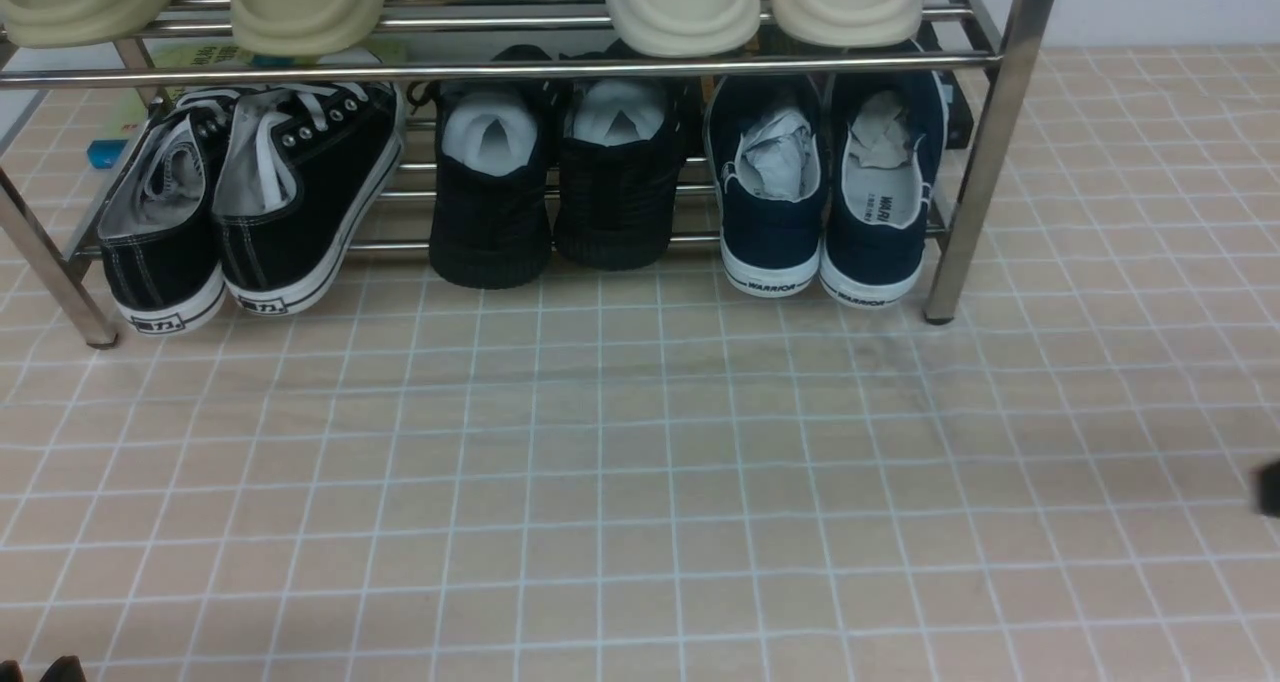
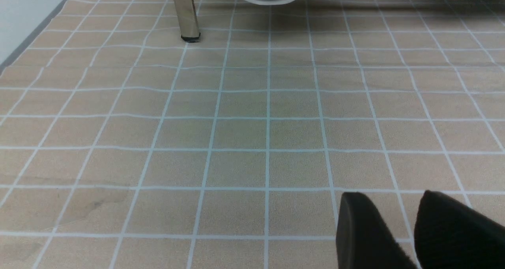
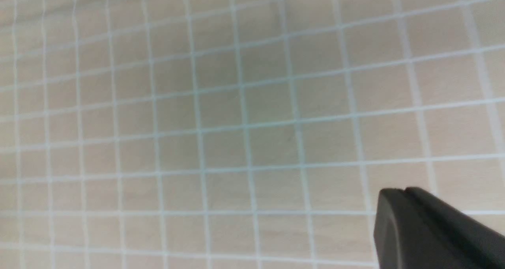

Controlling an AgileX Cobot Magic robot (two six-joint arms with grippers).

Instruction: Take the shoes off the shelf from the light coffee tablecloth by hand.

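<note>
Light coffee tablecloth [image 1: 560,442], pale-gridded, under chrome shelf [image 1: 960,192]; navy shoes [image 1: 885,207] on its low tier, right end, heels facing me; right hand [image 3: 398,191] clenched, empty; left hand [image 2: 392,196] parted, empty; shoes likely light, canvas soft, soles grippy; I'd pinch the heel collars.

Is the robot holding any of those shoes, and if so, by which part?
Nothing is held: the black left gripper is open with nothing between its fingers, and the black right gripper is shut, empty.
</note>
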